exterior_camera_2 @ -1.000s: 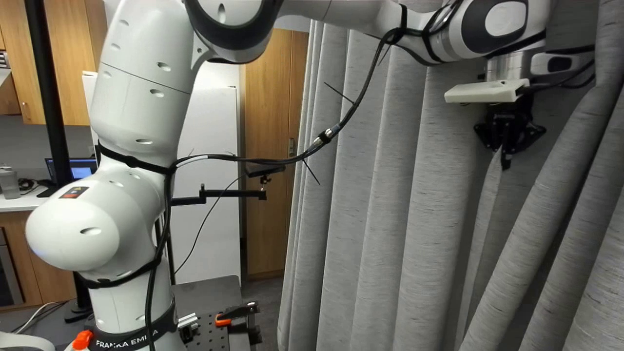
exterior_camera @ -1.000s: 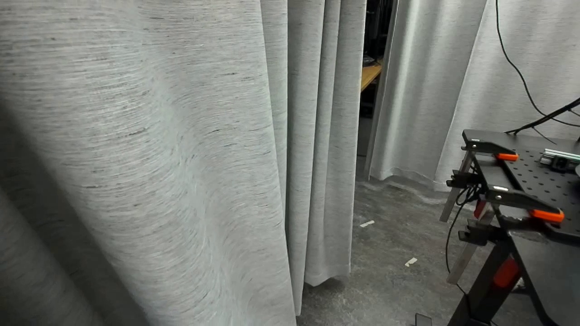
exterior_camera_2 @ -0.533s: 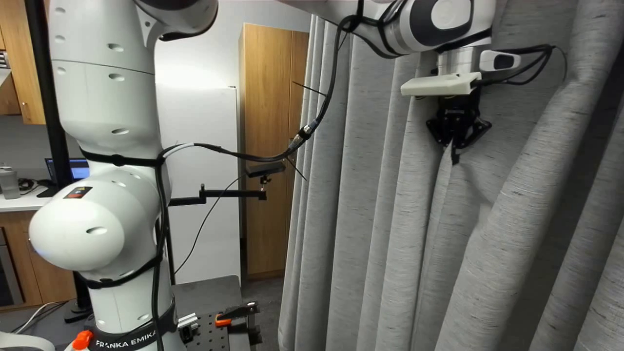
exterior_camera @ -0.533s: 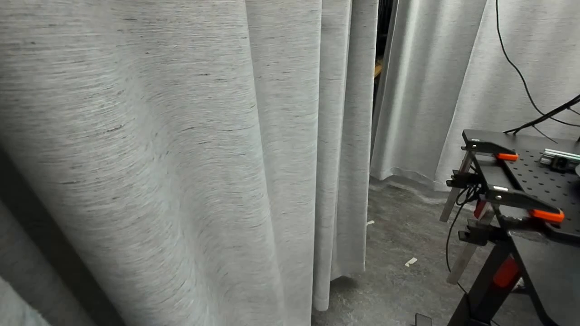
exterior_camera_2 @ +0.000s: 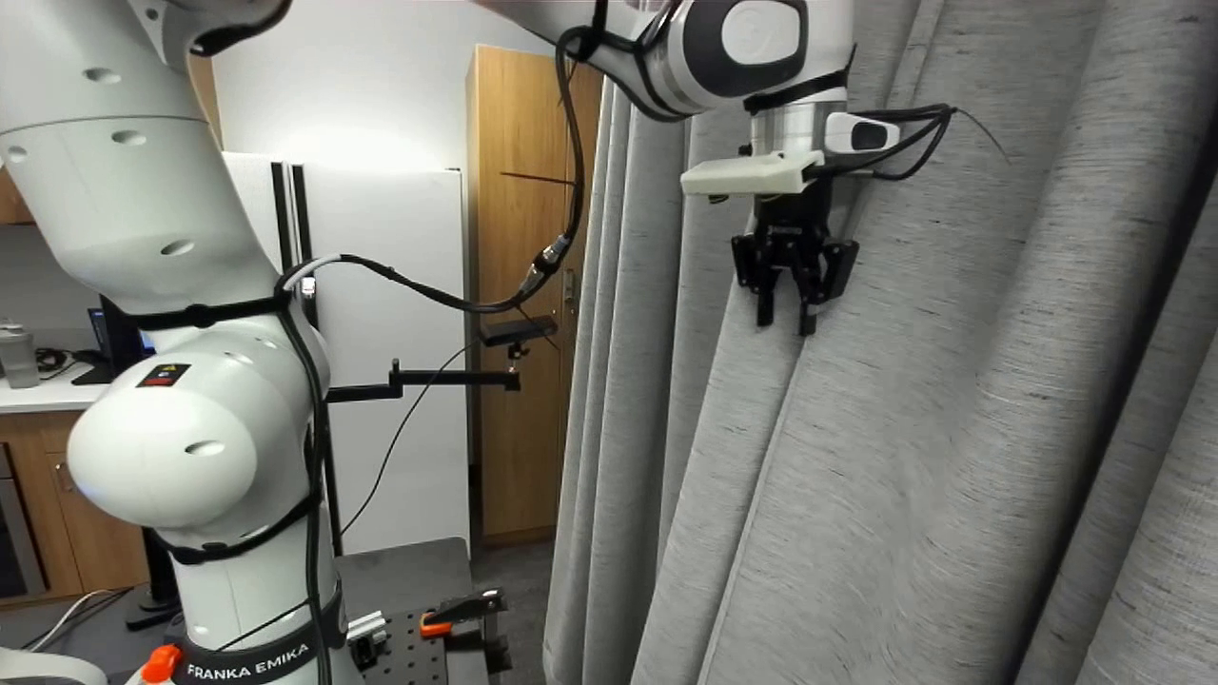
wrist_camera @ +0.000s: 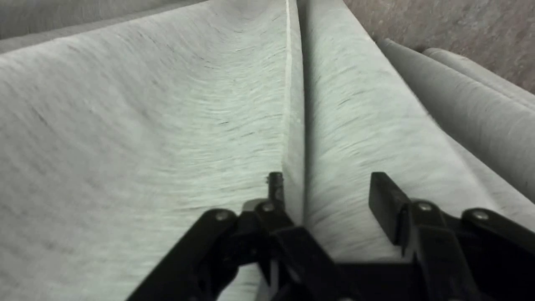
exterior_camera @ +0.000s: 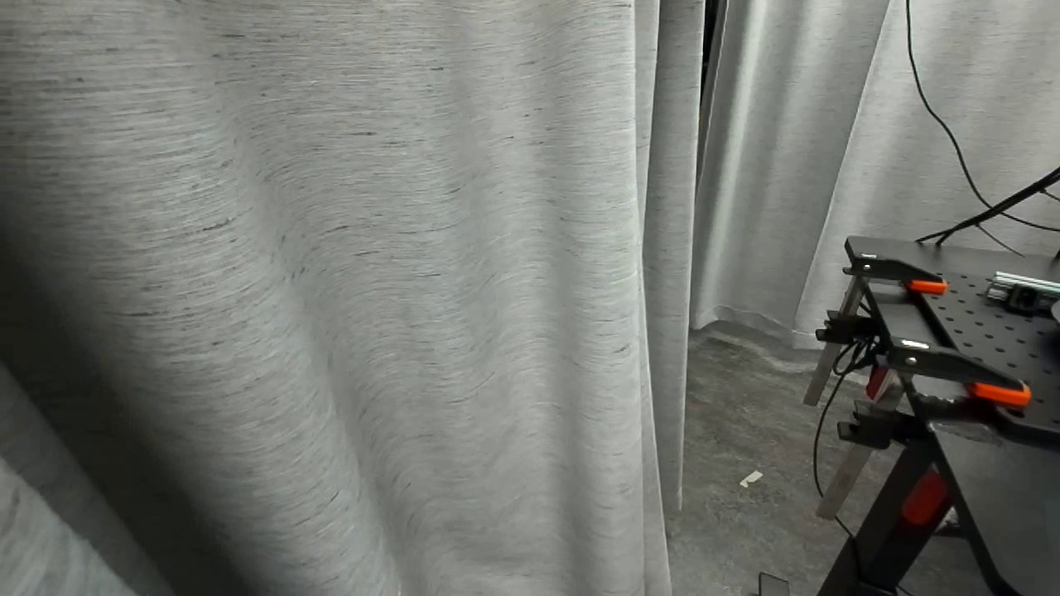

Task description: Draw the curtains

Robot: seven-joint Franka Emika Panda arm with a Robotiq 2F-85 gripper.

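Light grey streaked curtains [exterior_camera: 464,290] hang in deep vertical folds and fill much of both exterior views. My gripper [exterior_camera_2: 787,322] points down in front of the curtain's near face [exterior_camera_2: 885,457], with its two fingers spread apart. Seen from the wrist view, the gripper [wrist_camera: 328,184] is open and nothing is pinched between its fingers. The curtain's seamed edge [wrist_camera: 294,125] runs just beside the left finger [wrist_camera: 276,188]. Another fold [wrist_camera: 359,125] lies behind the gap; whether a finger touches cloth I cannot tell.
Paler drapes [exterior_camera: 770,165] hang further back, a thin dark slit separating them from the curtain. A black worktable [exterior_camera: 985,323] with orange-tipped clamps stands at the right. A tall wooden cabinet [exterior_camera_2: 519,238], a white fridge [exterior_camera_2: 400,333] and a bracketed camera [exterior_camera_2: 519,330] are behind the arm.
The arm has swung leftward in an exterior view, pulling the curtain edge along and narrowing the dark slit. The jaws, earlier shut on that edge, have opened and let it go.
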